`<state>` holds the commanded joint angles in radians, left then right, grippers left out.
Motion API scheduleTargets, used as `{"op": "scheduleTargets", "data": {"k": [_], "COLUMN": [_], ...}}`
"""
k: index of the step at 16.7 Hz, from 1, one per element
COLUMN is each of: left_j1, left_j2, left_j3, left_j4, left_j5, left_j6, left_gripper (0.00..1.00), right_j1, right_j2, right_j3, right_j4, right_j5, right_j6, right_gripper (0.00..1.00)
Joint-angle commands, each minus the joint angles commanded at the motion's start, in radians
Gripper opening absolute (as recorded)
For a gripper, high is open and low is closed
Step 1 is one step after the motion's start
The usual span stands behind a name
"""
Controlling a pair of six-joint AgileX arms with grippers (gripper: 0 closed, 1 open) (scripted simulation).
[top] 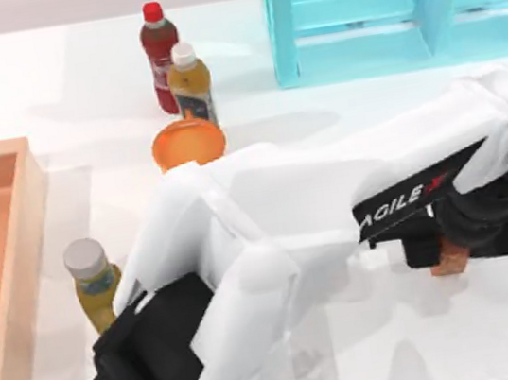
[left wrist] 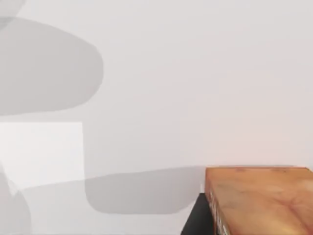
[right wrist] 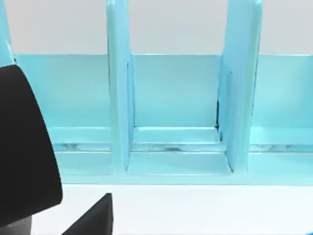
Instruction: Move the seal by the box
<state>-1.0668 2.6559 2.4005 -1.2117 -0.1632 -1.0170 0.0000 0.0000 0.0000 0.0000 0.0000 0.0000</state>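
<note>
My left gripper (top: 450,251) sat lower right of top view, clamped on the seal (top: 449,258). The box (top: 17,252) was at left edge, well apart. Right arm's gripper state: can't tell.

L gripper (top: 450,251) over seal (top: 449,259) at table's right; box (top: 17,254) far left; 3 bottles, orange bowl (top: 188,144) btwn.

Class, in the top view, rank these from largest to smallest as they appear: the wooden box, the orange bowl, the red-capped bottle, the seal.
1. box, though cut off by the frame
2. red-capped bottle and orange bowl: too alike to rank
3. seal, partly hidden under the left gripper
</note>
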Motion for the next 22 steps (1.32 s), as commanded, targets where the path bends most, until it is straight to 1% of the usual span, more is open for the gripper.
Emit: {"op": "scheduleTargets", "data": {"k": [7, 9, 13, 15, 17, 19, 22], "left_j1": [0.002, 0.0, 0.002, 0.028, 0.085, 0.163, 0.304], "left_j2": [0.043, 0.045, 0.042, 0.009, -0.065, -0.173, -0.365], "left_j3": [0.246, 0.272, 0.27, 0.247, 0.19, 0.098, -0.091], "left_j4": [-0.204, -0.227, -0.226, -0.228, -0.231, -0.231, -0.216], "left_j5": [0.001, 0.001, 0.001, 0.012, 0.034, 0.06, 0.097], "left_j6": [-0.002, -0.001, 0.002, 0.035, 0.105, 0.203, 0.37], "left_gripper": [0.0, 0.0, 0.0, 0.0, 0.0, 0.0, 0.0], "right_j1": [0.0, 0.0, 0.0, 0.0, 0.0, 0.0, 0.0], "right_j2": [0.0, 0.0, 0.0, 0.0, 0.0, 0.0, 0.0], "right_j3": [0.0, 0.0, 0.0, 0.0, 0.0, 0.0, 0.0], "right_j4": [0.0, 0.0, 0.0, 0.0, 0.0, 0.0, 0.0], "right_j5": [0.0, 0.0, 0.0, 0.0, 0.0, 0.0, 0.0], "right_j6": [0.0, 0.0, 0.0, 0.0, 0.0, 0.0, 0.0], "right_gripper": [1.0, 1.0, 1.0, 1.0, 1.0, 1.0, 1.0]}}
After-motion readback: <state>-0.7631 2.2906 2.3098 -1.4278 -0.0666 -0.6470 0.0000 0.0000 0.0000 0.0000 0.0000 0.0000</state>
